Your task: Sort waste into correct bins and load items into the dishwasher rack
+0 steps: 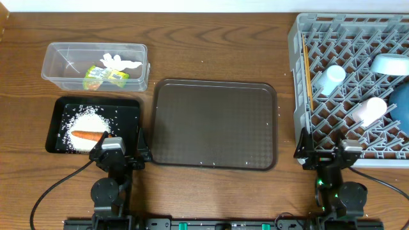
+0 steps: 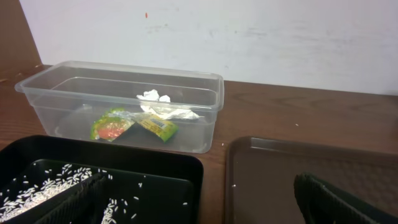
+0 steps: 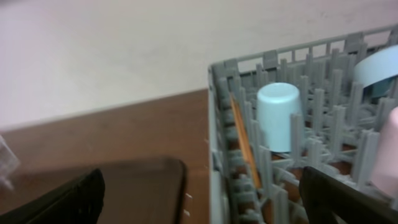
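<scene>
Brown wooden table (image 1: 211,57). Both arms folded low at near edge; left gripper (image 1: 121,152) and right gripper (image 1: 324,153) spread wide, empty. Rice (image 1: 86,120), carrot (image 1: 88,135) in black tray (image 1: 96,101); tissue (image 1: 120,61), wrapper (image 1: 105,76) in clear tub (image 1: 96,45). Light-blue cup (image 1: 331,79), chopsticks (image 1: 307,67) in rack (image 1: 300,38); plate (image 1: 401,105) cut off at edge.

We read this as a robotics lab: a wood-grain table (image 1: 211,38) against a plain white wall (image 2: 249,37), a left arm (image 1: 108,167) and right arm (image 1: 339,172) mounted at its front edge (black cables (image 1: 57,182) trailing, a green light (image 1: 319,184) glowing), and a dishwasher rack (image 1: 299,64) on top.
</scene>
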You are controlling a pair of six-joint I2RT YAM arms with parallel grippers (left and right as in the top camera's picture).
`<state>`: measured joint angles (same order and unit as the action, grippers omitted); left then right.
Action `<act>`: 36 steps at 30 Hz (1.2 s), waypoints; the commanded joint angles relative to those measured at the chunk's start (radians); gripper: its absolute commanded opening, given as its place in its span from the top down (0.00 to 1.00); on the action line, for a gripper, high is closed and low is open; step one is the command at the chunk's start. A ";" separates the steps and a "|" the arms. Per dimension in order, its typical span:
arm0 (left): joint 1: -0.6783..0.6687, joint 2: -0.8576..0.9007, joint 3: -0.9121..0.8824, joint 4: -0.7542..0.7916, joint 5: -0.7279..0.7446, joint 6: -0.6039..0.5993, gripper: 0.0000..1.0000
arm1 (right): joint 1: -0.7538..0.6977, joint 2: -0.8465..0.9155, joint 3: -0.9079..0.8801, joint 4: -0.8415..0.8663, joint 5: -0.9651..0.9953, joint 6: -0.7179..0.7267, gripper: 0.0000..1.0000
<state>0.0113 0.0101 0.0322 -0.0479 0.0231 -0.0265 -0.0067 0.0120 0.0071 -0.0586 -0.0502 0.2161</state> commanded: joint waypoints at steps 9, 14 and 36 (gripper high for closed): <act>-0.001 -0.006 -0.028 -0.018 -0.005 -0.005 0.02 | 0.030 -0.007 -0.002 -0.015 0.016 -0.206 0.01; -0.001 -0.006 -0.028 -0.018 -0.005 -0.005 0.02 | 0.030 -0.007 -0.002 -0.014 0.016 -0.206 0.01; -0.001 -0.006 -0.028 -0.018 -0.005 -0.005 0.02 | 0.027 -0.006 -0.002 -0.013 0.016 -0.206 0.01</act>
<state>0.0113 0.0101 0.0322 -0.0479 0.0235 -0.0261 -0.0067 0.0120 0.0071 -0.0673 -0.0448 0.0319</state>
